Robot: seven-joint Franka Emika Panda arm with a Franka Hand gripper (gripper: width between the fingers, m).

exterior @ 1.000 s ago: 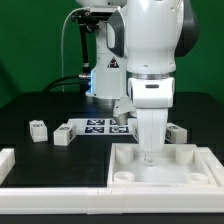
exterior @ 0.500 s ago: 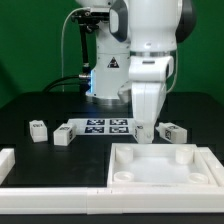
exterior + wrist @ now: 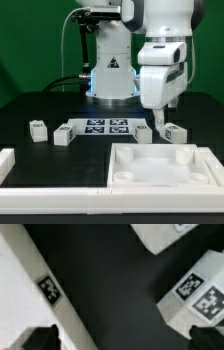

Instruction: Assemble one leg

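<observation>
Gripper (image 3: 165, 113) spread wide, empty, hanging above leg (image 3: 172, 131). Leg at exterior view's right, on table behind panel (image 3: 160, 183). Likely light, rigid, slick plastic; pinch flat opposite sides, mid-height, squarely.

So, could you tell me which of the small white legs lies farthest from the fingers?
The leg at the exterior view's far left, standing alone at the end of the row; the other three lie nearer the fingers.
</observation>
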